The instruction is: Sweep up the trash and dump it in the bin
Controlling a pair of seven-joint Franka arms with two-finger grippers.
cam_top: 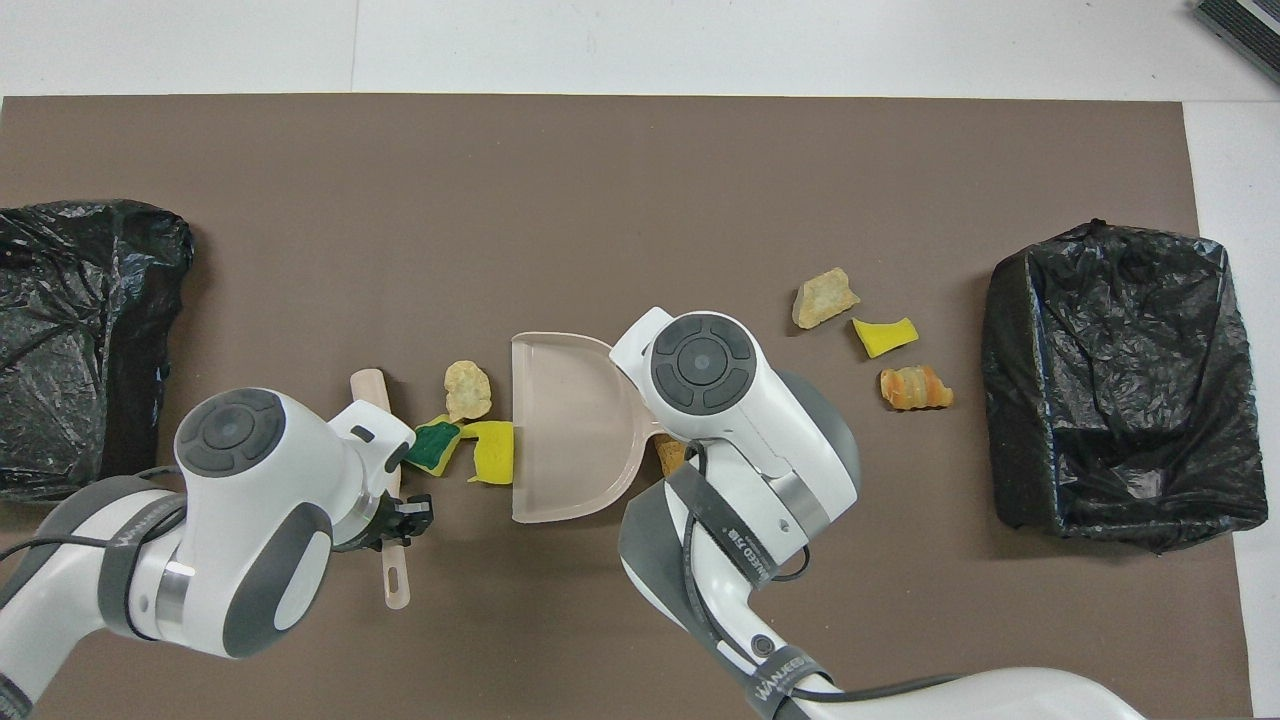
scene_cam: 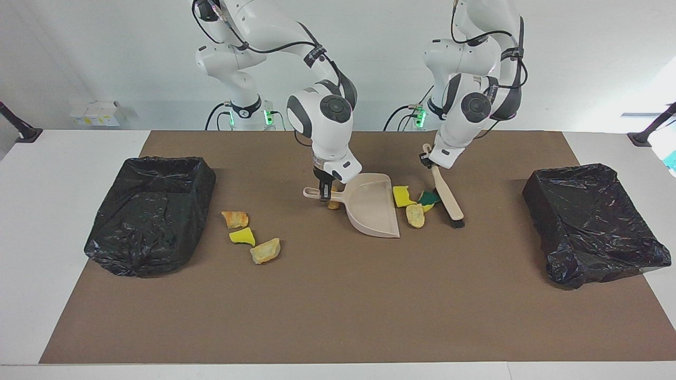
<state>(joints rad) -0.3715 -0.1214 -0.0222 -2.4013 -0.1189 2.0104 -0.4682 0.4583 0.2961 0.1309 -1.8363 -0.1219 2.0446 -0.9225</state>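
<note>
Beige dustpan [scene_cam: 372, 208] sits on the surface, its handle pinched tight by the right gripper [scene_cam: 326, 191]; the left gripper [scene_cam: 429, 160] grips the brush [scene_cam: 448, 198] against the trash [scene_cam: 415, 215]. From above, three chunks [cam_top: 880, 336] lie near one black bin [cam_top: 1120, 385]. Next, push the near chunks in.
</note>
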